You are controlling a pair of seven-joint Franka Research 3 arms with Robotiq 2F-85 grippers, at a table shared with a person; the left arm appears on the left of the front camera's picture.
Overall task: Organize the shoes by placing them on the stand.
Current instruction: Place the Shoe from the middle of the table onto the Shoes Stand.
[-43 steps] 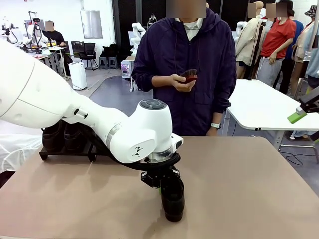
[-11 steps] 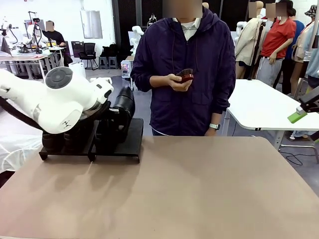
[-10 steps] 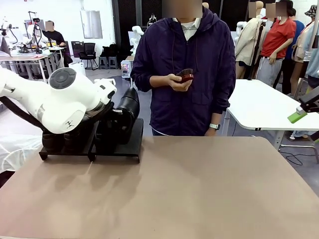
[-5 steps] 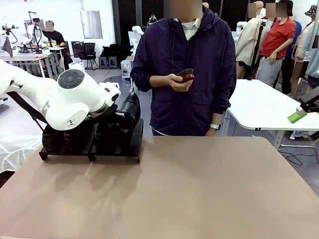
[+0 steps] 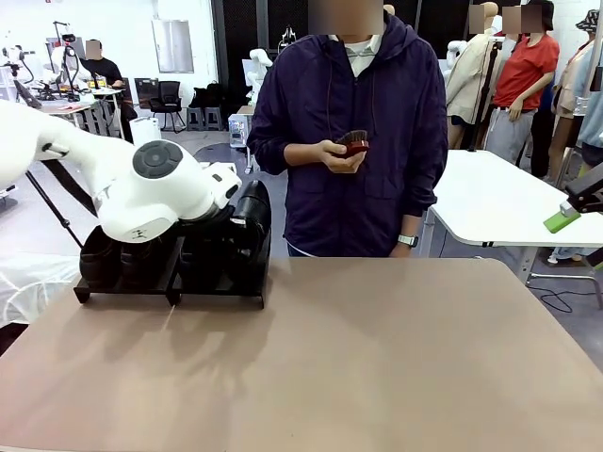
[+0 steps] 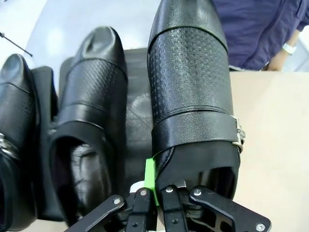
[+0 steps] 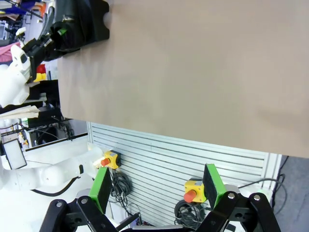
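Glossy black leather on shoes [image 6: 190,82], with pin-dot perforated texture across vamps and small metal buckle at side strap. Matt black plastic look to stand [image 5: 221,282] beneath shoes. Smooth matt tan surface on table [image 5: 377,358] beside stand. Glossy white plastic shell on left arm [image 5: 151,188].

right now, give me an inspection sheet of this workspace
surface: tan table, bare in front of the stand
job's things: black stand at the far left; three shoes resting on it, fourth shoe gripped at its heel rim over the last slot
clutter: nothing seen
grippers: left gripper shut on the fourth shoe; right gripper open, holding nothing, off the table's edge
cables: cables beside the slatted panel under the table
surroundings: person at the far side holding a small dark object
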